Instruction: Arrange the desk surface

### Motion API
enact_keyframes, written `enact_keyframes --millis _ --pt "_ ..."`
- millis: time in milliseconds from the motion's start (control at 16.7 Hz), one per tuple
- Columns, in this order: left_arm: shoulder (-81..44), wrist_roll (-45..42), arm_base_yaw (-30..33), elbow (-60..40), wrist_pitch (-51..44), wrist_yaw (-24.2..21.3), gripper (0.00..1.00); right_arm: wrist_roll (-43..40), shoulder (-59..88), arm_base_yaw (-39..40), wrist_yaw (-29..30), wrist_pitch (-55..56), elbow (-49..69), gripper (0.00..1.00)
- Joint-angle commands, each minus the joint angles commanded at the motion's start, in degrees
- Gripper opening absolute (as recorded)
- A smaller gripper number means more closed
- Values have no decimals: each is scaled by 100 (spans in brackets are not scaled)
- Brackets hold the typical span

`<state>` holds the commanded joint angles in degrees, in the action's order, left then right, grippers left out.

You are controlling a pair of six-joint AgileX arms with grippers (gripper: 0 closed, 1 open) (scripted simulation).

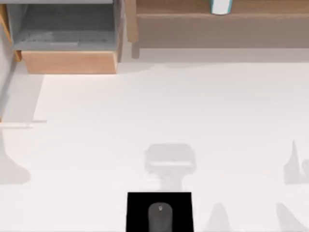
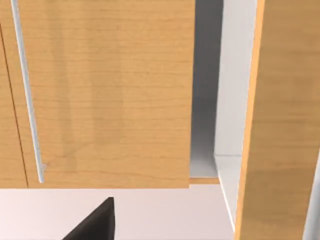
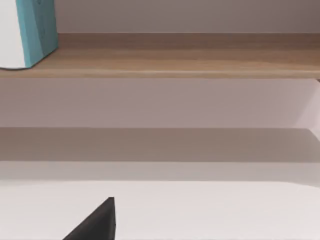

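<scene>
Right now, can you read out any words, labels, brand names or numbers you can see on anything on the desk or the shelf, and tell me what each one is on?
No readable text anywhere.
Teal and white upright box on the light-wood shelf: faint marks on its teal side, too blurred to read.
Grey computer mouse on the small black square pad: a small pale mark near its wheel, not legible.
Light-wood drawer front and the plain white matte desk surface: no lettering.

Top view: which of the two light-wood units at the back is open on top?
The left one, the pulled-out light-wood drawer: its grey inside shows. The long light-wood shelf on the right holds a white-and-teal object.
</scene>
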<state>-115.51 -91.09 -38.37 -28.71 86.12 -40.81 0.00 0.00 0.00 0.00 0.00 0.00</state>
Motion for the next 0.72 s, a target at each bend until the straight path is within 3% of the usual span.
enact_keyframes --millis 300,720 --pt "-36 1 62 -84 -47 61 100 0 0 0 0 0 0 100" --pt "-36 1 62 -84 -47 61 47 0 0 0 0 0 0 100"
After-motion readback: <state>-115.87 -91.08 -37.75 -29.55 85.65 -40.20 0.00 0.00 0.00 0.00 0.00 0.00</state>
